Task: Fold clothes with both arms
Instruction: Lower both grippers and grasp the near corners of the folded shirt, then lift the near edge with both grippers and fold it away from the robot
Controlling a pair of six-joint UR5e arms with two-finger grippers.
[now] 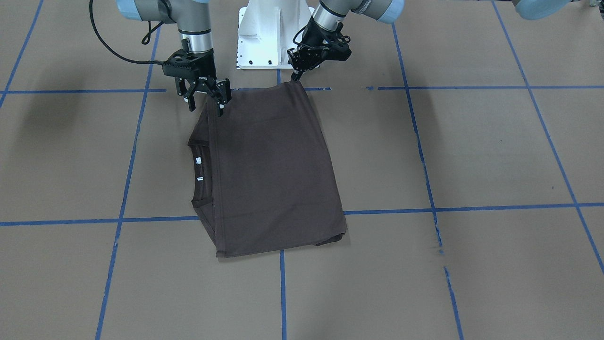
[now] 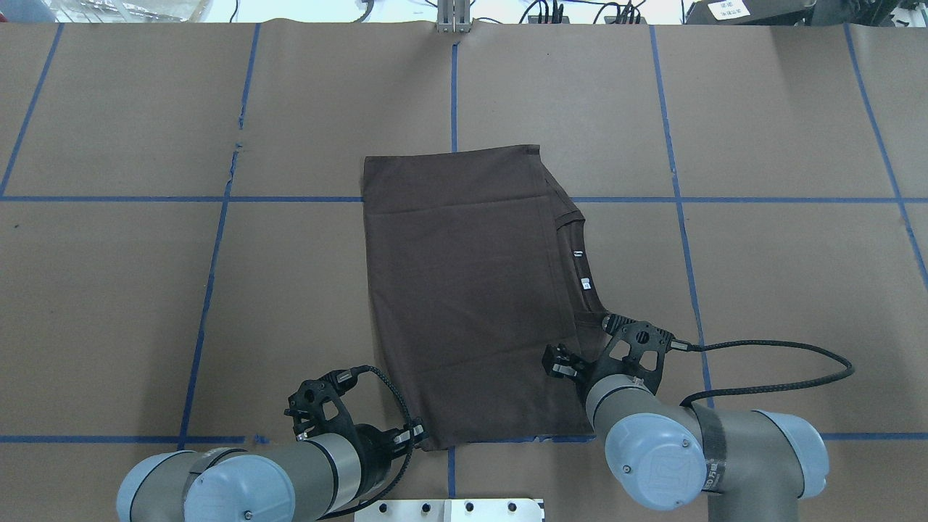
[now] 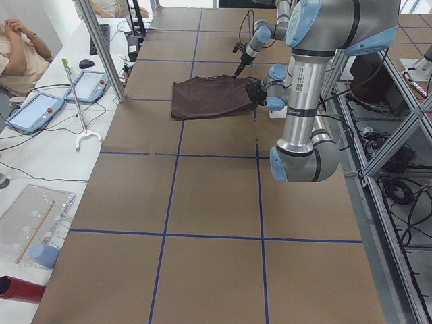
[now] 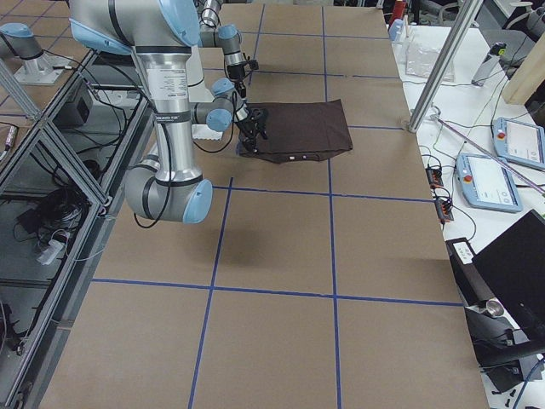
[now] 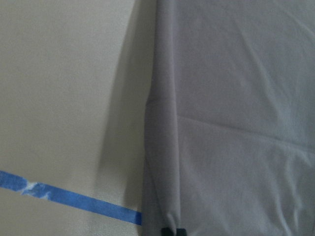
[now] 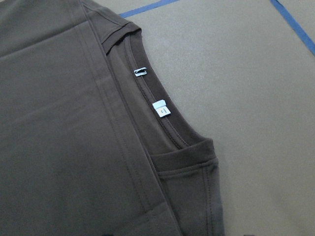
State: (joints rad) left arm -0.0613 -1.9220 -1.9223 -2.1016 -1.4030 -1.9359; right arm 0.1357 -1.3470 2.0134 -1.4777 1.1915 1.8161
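The folded T-shirt [image 1: 273, 170] lies flat at mid-counter [image 1: 472, 151], with the left hand [image 1: 296, 77] pinching its robot-side left corner and the right hand [image 1: 205, 108] spread open at the robot-side right corner.

1. The T-shirt [image 1: 273, 165] is showing one plain dark brown, its ribbed collar [image 6: 170, 125] included.
2. Two small labels [image 6: 161, 109] inside the neck are standing out white against it.
3. The table covering [image 1: 490, 146] is lying matte brown, and blue tape lines [image 1: 472, 208] are crossing it in a grid of large squares.
4. The left arm [image 2: 312, 464] and right arm [image 2: 732, 449] are showing silver tubes, grey joints and light-blue caps.
5. The left gripper [image 1: 296, 77], right gripper [image 1: 206, 106] and cable [image 2: 783, 362] are showing black.
6. The pedestal [image 1: 269, 33] is showing white.
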